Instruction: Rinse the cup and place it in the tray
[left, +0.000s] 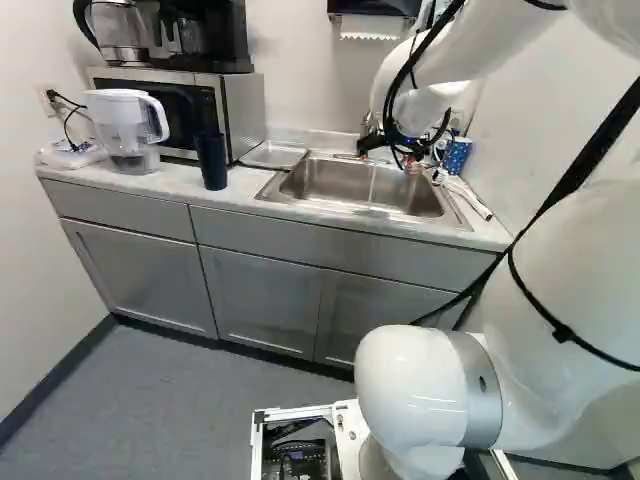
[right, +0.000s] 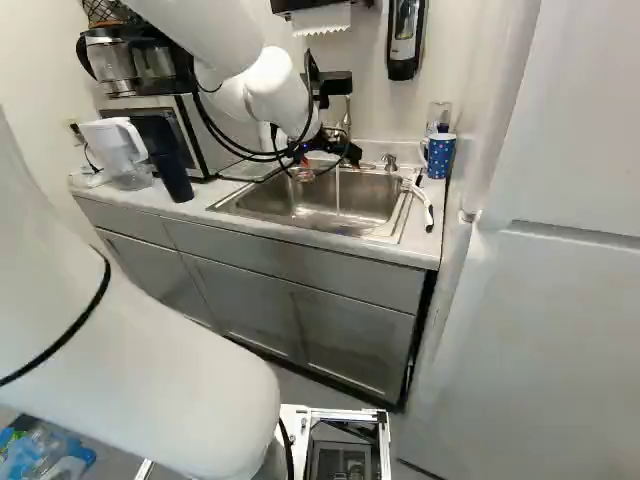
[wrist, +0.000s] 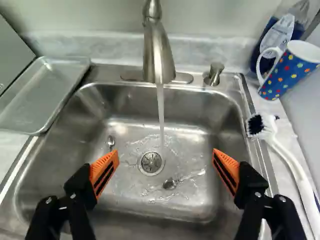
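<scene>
sink (wrist: 125, 197) holds spoons (wrist: 170, 184), running water (wrist: 160, 107); cup (wrist: 290, 71) alongside

The ceramic mug (wrist: 287, 72), blue with multicoloured dots and a white interior and handle, stands upright near the back right corner of the countertop (right: 424, 244). Its handle faces the countertop's left end. The shallow rectangular tray (wrist: 42, 95), grey with a raised rim, lies flat, nearer the countertop's back edge than its front.

White walls (left: 30, 250) | grey floor (left: 180, 400) | dark baseboard (left: 52, 383) | grey cabinets (left: 140, 275) under pale countertop (left: 240, 188)
</scene>
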